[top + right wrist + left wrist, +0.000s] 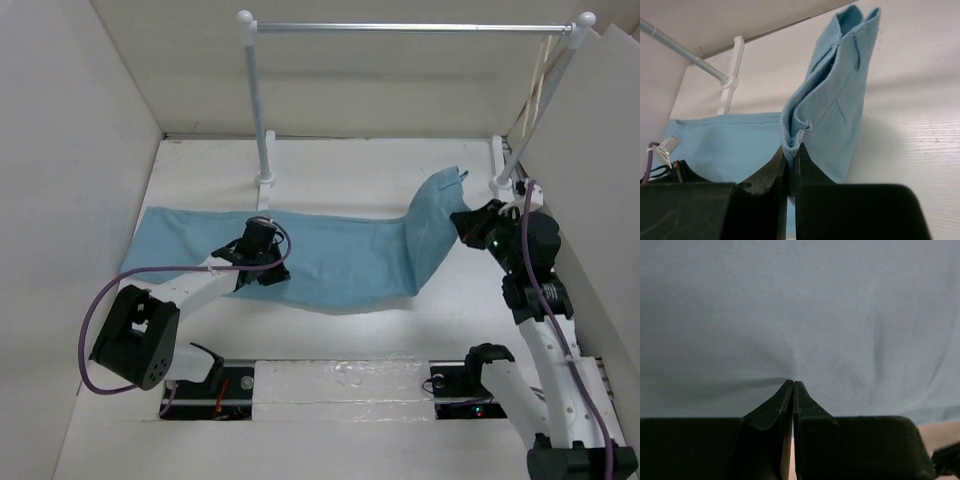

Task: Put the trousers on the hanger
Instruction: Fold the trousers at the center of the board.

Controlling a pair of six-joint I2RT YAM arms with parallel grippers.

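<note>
The light blue trousers (340,255) lie flat across the table from far left to right. Their right end is lifted and folded upward. My left gripper (262,265) rests on the trousers near the middle of their length. In the left wrist view its jaws (792,383) are closed at the cloth (800,305), and creases run toward the tips. My right gripper (468,222) is shut on the ribbed waistband edge (797,131) and holds it above the table (791,150). Thin cream-beige bars, seemingly the hanger (540,85), lean at the rail's right end, mostly hidden.
A silver rail (410,28) on white posts (257,110) spans the back; it also shows in the right wrist view (685,52). White walls close in the left, back and right. The arm bases and a rail strip (330,385) sit at the near edge.
</note>
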